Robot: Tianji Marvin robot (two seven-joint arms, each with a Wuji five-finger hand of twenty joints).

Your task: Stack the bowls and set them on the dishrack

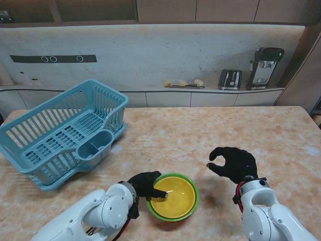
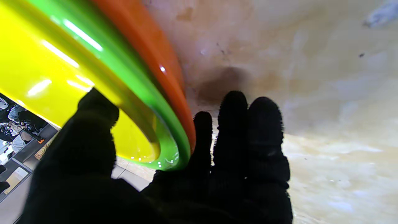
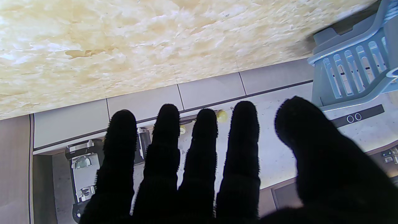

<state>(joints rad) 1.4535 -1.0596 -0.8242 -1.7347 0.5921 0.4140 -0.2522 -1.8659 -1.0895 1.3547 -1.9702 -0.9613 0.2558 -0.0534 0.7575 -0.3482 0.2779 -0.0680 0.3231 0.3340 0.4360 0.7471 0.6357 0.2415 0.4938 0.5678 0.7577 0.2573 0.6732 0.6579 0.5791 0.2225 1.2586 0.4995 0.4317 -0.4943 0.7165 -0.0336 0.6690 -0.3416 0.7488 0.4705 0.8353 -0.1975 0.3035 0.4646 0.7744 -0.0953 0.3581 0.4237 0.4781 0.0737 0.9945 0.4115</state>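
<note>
Nested stack of glossy plastic bowls, yellow inside green inside orange, sits near table's front edge. Left hand is closing on its left rim, thumb inside, fingers outside. Pale blue slatted plastic dishrack lies farther and leftward, on the left arm's side. Right hand hovers empty, fingers loosely spread.
</note>
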